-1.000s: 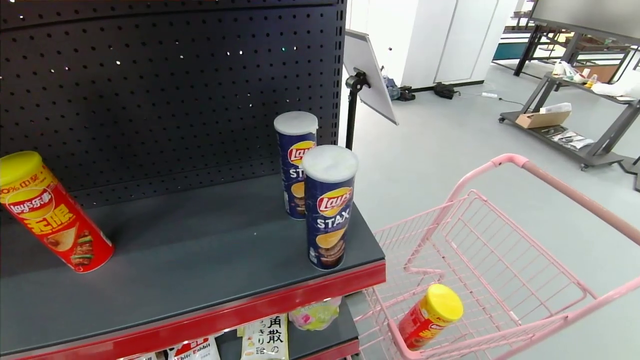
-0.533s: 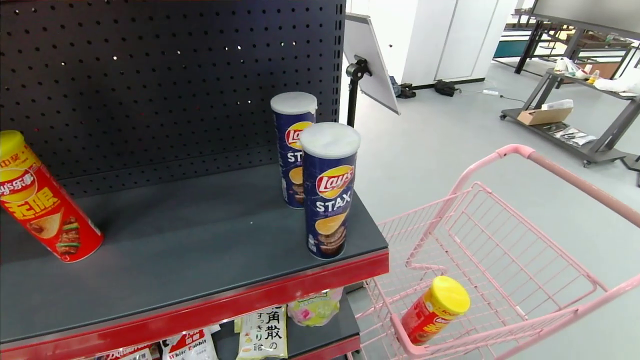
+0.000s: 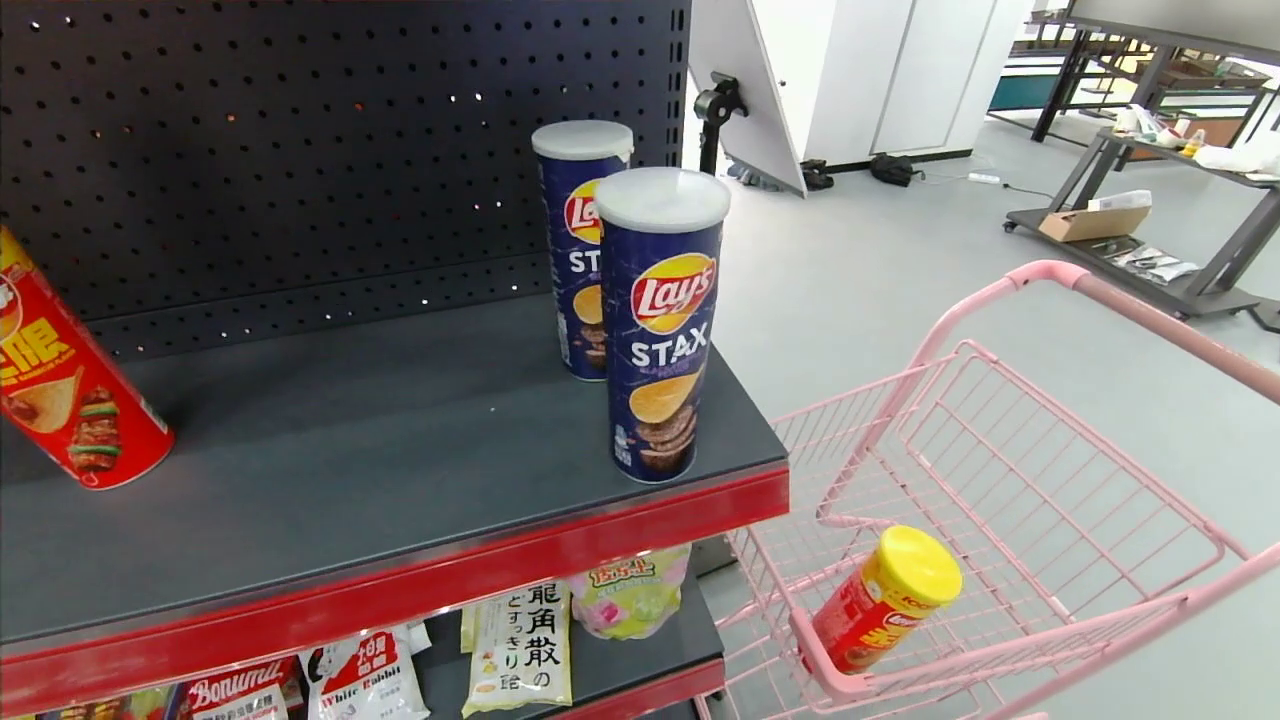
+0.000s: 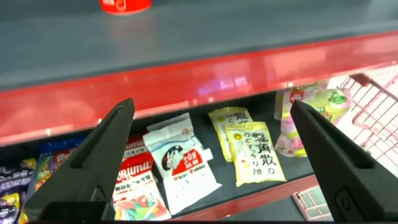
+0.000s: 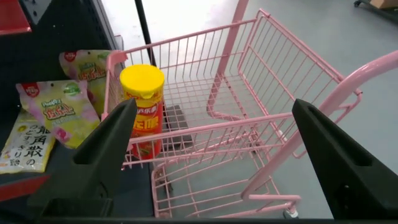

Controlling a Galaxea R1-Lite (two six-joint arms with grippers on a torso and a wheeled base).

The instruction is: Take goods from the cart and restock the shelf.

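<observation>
A red chip can with a yellow lid (image 3: 880, 600) leans in the front corner of the pink cart (image 3: 1010, 290), to the right of the shelf. The right wrist view looks down on this can (image 5: 144, 112) standing against the cart's wire wall (image 5: 249, 124), with my right gripper (image 5: 212, 102) open and above it, holding nothing. On the dark shelf (image 3: 350, 470) stand two blue chip cans (image 3: 660, 320) (image 3: 578, 240) at the right end and one tilted red can (image 3: 70, 400) at the left. My left gripper (image 4: 211, 103) is open and empty before the shelf's red front edge (image 4: 249, 62).
Snack bags (image 3: 520, 650) lie on the lower shelf, also seen as bags (image 4: 180, 165) under the red edge. A pegboard wall (image 3: 300, 150) backs the shelf. A stand with a white board (image 3: 730, 90) rises behind the shelf end. Open grey floor lies beyond the cart.
The whole head picture has shifted as the camera moved down and closer. The cans on the shelf and in the cart keep their places.
</observation>
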